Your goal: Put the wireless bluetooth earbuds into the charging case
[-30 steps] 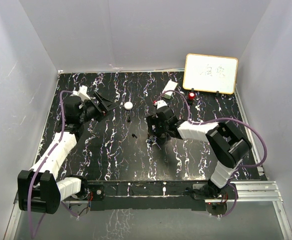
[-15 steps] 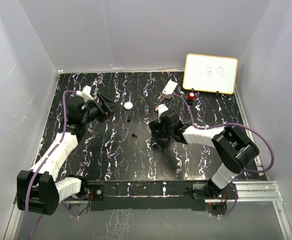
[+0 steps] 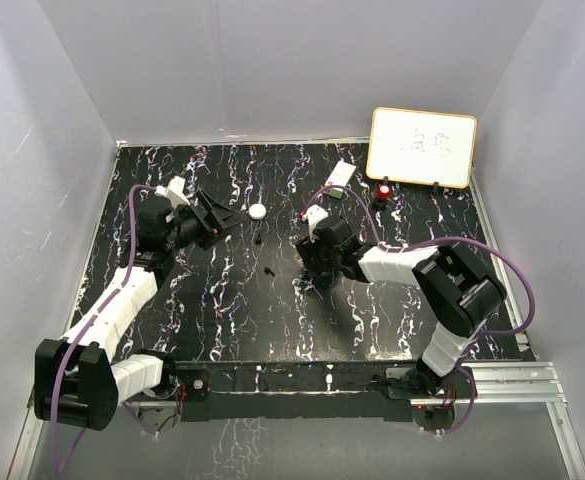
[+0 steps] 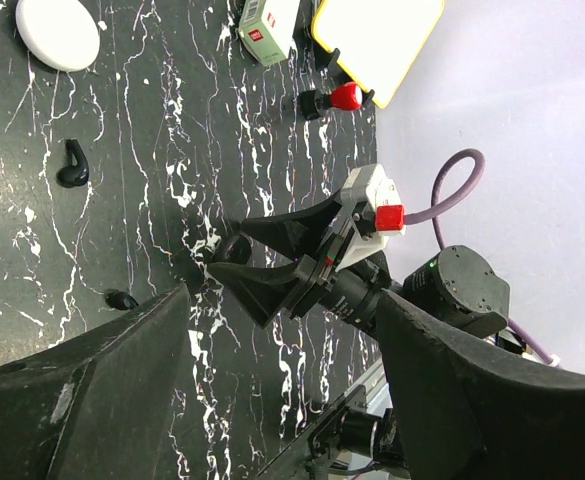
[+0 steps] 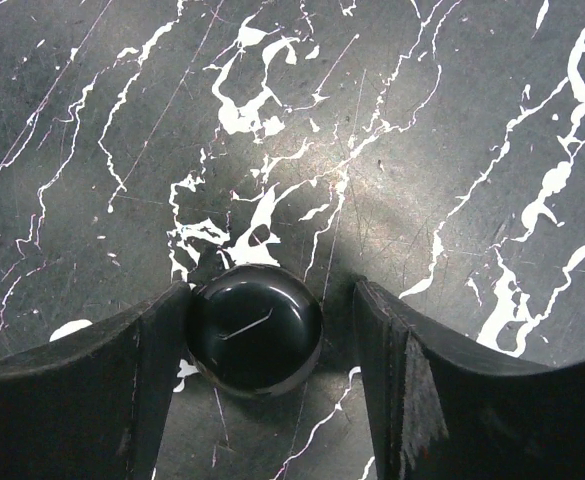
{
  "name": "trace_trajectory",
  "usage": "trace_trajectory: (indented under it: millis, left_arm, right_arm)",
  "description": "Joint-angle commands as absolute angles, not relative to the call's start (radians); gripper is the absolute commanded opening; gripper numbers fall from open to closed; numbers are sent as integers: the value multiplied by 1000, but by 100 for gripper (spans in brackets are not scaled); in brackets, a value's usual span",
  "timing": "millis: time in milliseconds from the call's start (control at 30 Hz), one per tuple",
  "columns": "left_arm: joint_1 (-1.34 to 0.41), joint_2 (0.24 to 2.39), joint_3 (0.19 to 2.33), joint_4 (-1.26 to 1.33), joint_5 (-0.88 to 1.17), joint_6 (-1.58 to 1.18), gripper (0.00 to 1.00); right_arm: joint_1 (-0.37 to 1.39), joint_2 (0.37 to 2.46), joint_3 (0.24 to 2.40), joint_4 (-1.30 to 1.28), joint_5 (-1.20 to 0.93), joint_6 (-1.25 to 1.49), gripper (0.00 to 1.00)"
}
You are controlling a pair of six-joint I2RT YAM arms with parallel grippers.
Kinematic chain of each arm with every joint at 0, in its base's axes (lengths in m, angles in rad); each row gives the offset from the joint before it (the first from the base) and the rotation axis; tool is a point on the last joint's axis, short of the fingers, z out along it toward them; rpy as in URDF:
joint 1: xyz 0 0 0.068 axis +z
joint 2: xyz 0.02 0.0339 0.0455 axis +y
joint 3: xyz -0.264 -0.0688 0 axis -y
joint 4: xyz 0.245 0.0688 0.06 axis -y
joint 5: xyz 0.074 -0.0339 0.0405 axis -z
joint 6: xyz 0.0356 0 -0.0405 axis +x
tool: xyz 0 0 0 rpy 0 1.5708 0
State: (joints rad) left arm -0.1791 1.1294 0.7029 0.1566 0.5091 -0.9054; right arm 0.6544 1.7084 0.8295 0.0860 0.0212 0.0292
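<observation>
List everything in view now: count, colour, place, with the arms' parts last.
round black puck: one, black, centre, between right claw's fingers.
flat round white puck: one, white, far centre.
small curved black earbuds: two, black, loose between the pucks.
small white box with green edge: one, white-green, far right.
yellow-framed whiteboard: one, far right corner.
red-capped black item: one, beside the whiteboard.
black white-veined table: one.
left claw: one, black, open, empty.
right claw: one, black, open around the black puck.

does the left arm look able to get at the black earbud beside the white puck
Probably yes: left tool is open, and the black earbud lies alone on the table ahead, nothing between.
</observation>
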Motion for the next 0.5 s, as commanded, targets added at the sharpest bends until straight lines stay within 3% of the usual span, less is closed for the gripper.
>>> trace_trajectory:
  millis: [0, 167, 367, 467]
  left_arm:
    - [-184, 1111, 704, 165, 540, -914, 73]
    - [-184, 1110, 702, 169, 541, -916, 73]
    - [-184, 1118, 700, 178, 546, -917, 73]
    - [-184, 1119, 696, 179, 546, -919, 73]
  right_arm:
    - [664, 1728, 850, 40, 25, 21, 60]
    - [670, 1710, 842, 8, 37, 23, 59]
    - [683, 1698, 830, -26, 30, 35, 71]
    - [691, 1695, 827, -35, 46, 36, 73]
